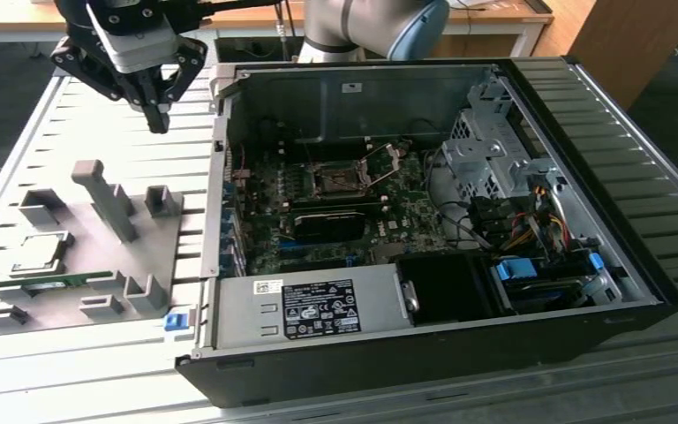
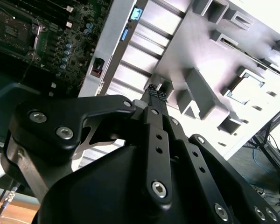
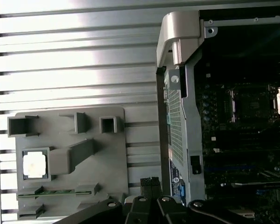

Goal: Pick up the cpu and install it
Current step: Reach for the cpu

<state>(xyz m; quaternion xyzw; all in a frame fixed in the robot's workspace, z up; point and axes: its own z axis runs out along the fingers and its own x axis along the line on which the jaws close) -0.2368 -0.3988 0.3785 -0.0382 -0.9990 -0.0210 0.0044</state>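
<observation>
Black metal gripper [image 1: 158, 117], fingertips pressed together and empty, hovering above the ribbed aluminium desk [image 1: 33, 132].
Flat square cpu [image 1: 35, 253], shiny silver top, sits in a pocket of the matte grey plastic tray [image 1: 86, 256], well apart from the gripper, toward the exterior view's lower left; open computer case [image 1: 433, 353] lies to that view's right.

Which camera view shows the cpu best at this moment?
The first wrist view: it looks straight down on the cpu, so its whole square top shows in the grey holder. The exterior view shows the cpu small and slanted; the second wrist view shows it at a steep angle, under glare.
</observation>
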